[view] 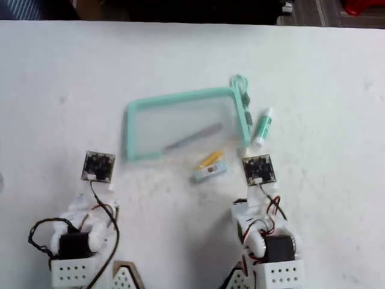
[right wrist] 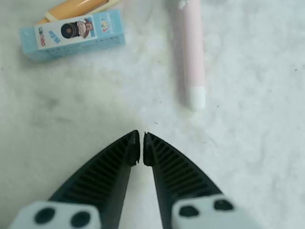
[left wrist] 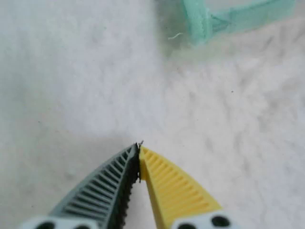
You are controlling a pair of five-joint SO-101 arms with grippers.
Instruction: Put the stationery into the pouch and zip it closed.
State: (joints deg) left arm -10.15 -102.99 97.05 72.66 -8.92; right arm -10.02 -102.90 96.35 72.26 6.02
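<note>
**Desk:** How do your claws stand?

**Operator:** My left gripper [left wrist: 139, 148] is clenched on nothing. Its ribbed grey and yellow fingers meet tip to tip above the grainy white table [left wrist: 71, 71]. My right gripper [right wrist: 141, 138] is likewise closed and empty, two black ridged wedges.

**Desk:** And the stationery?

**Operator:** Just ahead of my right gripper I see a boxy blue eraser [right wrist: 72, 33] touching a rounded yellow piece [right wrist: 81, 5]. A slim round tube [right wrist: 194, 57] lies apart from them. In the high view the pouch [view: 129, 129] lies flat mid-frame, mint fabric edging around a translucent panel. The eraser is just below its lower right corner and the tube just right of it. A thin grey pen [view: 192, 138] shows across the panel; inside or on top, I can't tell.
</note>
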